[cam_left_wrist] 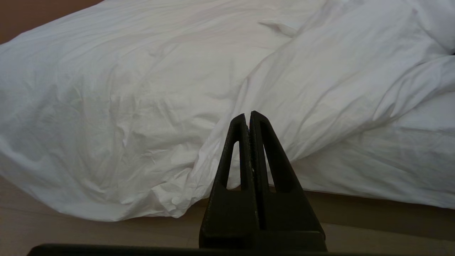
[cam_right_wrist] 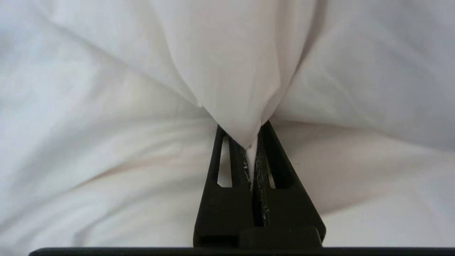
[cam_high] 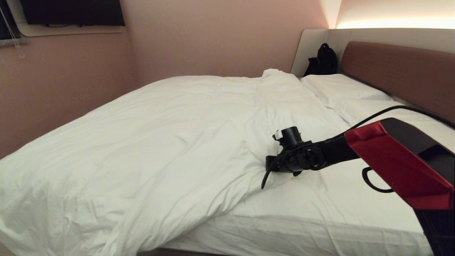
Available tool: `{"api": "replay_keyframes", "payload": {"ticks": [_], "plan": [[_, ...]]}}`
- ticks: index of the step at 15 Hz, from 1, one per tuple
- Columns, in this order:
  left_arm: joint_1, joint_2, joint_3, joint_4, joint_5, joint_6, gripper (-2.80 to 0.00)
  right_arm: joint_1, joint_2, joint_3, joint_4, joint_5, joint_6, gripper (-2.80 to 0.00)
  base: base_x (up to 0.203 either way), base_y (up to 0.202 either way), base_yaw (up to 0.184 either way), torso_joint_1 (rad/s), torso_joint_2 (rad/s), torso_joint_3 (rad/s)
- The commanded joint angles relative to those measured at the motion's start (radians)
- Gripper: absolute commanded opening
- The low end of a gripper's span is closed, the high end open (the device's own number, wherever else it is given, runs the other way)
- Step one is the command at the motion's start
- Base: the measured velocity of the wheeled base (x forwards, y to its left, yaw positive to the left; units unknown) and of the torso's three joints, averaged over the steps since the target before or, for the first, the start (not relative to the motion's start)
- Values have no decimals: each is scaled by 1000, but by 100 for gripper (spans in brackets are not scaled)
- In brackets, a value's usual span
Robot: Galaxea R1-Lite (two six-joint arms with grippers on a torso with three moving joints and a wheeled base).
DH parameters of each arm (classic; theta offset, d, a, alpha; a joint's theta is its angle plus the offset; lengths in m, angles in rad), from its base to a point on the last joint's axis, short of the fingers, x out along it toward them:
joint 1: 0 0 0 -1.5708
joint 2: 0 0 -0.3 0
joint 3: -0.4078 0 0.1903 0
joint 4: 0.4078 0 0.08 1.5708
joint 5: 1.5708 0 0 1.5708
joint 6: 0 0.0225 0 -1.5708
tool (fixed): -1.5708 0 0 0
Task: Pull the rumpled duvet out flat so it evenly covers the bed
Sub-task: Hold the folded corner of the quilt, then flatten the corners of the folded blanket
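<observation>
Your right pincer (cam_right_wrist: 251, 149) is clamped on a fold of the duvet (cam_high: 160, 142), which lies bunched over the left part of the bed (cam_high: 320, 217) with its edge spilling off, while your left pincer (cam_left_wrist: 249, 119) hangs closed and empty beside the bed.

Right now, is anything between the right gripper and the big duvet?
No, nothing. The right wrist view shows the right gripper shut on a fold of the duvet, the cloth pinched directly between its fingers.

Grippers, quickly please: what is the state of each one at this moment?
Left gripper: closed, holding nothing, off the bed's side.
Right gripper: closed on a fold of the duvet.
</observation>
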Motion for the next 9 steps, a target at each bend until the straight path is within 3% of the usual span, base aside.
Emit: {"api": "replay_keyframes", "payload": {"ticks": [1, 6, 9], "plan": [[0, 0, 0, 0, 0, 0, -280, -5, -98, 67, 0, -1, 0, -280, 0, 0, 0, 0, 0, 0], [0, 0, 0, 0, 0, 0, -280, -17, -237, 291, -13, 0, -4, -280, 0, 0, 0, 0, 0, 0], [0, 0, 0, 0, 0, 0, -280, -18, -293, 457, -93, 0, -6, -280, 0, 0, 0, 0, 0, 0]]}}
